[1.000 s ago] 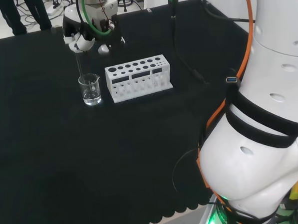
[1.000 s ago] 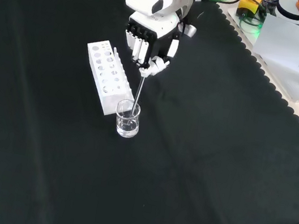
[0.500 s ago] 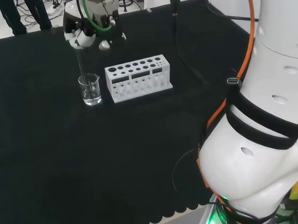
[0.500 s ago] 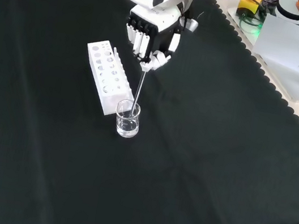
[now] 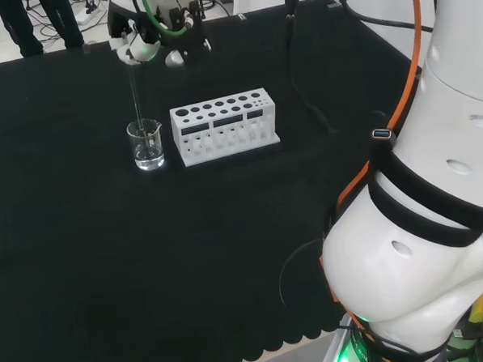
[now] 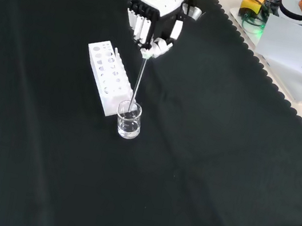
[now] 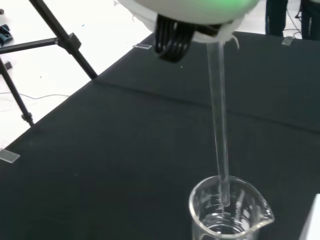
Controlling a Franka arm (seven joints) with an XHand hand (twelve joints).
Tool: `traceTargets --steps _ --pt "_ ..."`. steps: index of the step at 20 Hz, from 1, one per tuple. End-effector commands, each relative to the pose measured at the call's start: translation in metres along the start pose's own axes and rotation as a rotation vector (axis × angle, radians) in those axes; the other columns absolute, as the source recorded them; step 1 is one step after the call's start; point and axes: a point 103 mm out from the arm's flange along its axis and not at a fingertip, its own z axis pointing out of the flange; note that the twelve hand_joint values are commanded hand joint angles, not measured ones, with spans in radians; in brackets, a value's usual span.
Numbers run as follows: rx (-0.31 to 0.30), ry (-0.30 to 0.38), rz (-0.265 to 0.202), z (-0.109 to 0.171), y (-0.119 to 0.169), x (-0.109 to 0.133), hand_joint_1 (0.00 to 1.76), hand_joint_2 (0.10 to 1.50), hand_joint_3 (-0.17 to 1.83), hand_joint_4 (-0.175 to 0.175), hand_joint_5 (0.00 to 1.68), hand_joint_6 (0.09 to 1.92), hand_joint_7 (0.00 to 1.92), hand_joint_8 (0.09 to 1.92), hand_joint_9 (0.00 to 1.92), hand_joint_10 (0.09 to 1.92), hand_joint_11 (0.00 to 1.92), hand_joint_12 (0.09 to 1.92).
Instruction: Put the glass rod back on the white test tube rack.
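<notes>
The hand [image 6: 154,23] hangs above the cloth, its fingers curled round the top of a clear glass rod [image 6: 138,79]. The rod [image 5: 136,93] points down, and its lower tip sits just inside the mouth of a small glass beaker [image 6: 128,119]. In the wrist view the rod [image 7: 219,130] ends near the beaker's [image 7: 230,215] rim, above a little clear liquid. The white test tube rack [image 5: 224,125] stands right of the beaker [image 5: 146,145] in the head view. In the front view the rack [image 6: 108,76] lies just left of the rod, and the hand [image 5: 145,42] is above and behind it.
The arm's big white links [image 5: 426,220] take up the right of the head view. Cables [image 5: 297,81] run over the cloth behind the rack. Boxes and cables [image 6: 294,38] lie beyond the cloth's scalloped right edge in the front view.
The hand has risen with the rod. The rod's tip has come up from deep in the beaker to just inside its rim. Beaker and rack have not moved.
</notes>
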Motion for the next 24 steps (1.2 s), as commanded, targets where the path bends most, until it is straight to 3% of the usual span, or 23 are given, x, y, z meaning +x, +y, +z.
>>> traceTargets --steps 1,4,6,7,9,24 --pt "-0.018 0.003 0.001 -0.023 -0.009 -0.002 1.32 0.67 0.70 -0.175 1.23 0.50 1.23 1.06 1.69 0.71 1.67 0.79" --pt "-0.036 0.002 0.006 -0.026 -0.013 -0.004 1.32 0.67 0.70 -0.175 1.22 0.50 1.23 1.06 1.69 0.71 1.67 0.79" --pt "-0.057 -0.001 0.013 -0.027 -0.009 0.008 1.32 0.67 0.70 -0.175 1.23 0.50 1.23 1.06 1.69 0.71 1.67 0.79" --pt "-0.079 -0.007 0.061 -0.047 -0.023 -0.030 1.32 0.67 0.70 -0.175 1.23 0.50 1.23 1.06 1.69 0.71 1.67 0.79" --pt "-0.097 0.001 0.086 -0.057 -0.030 -0.051 1.32 0.67 0.70 -0.175 1.23 0.50 1.23 1.06 1.69 0.71 1.67 0.79" --pt "-0.101 -0.025 0.177 -0.071 -0.050 -0.094 1.32 0.67 0.70 -0.175 1.23 0.49 1.23 1.06 1.69 0.71 1.66 0.79"
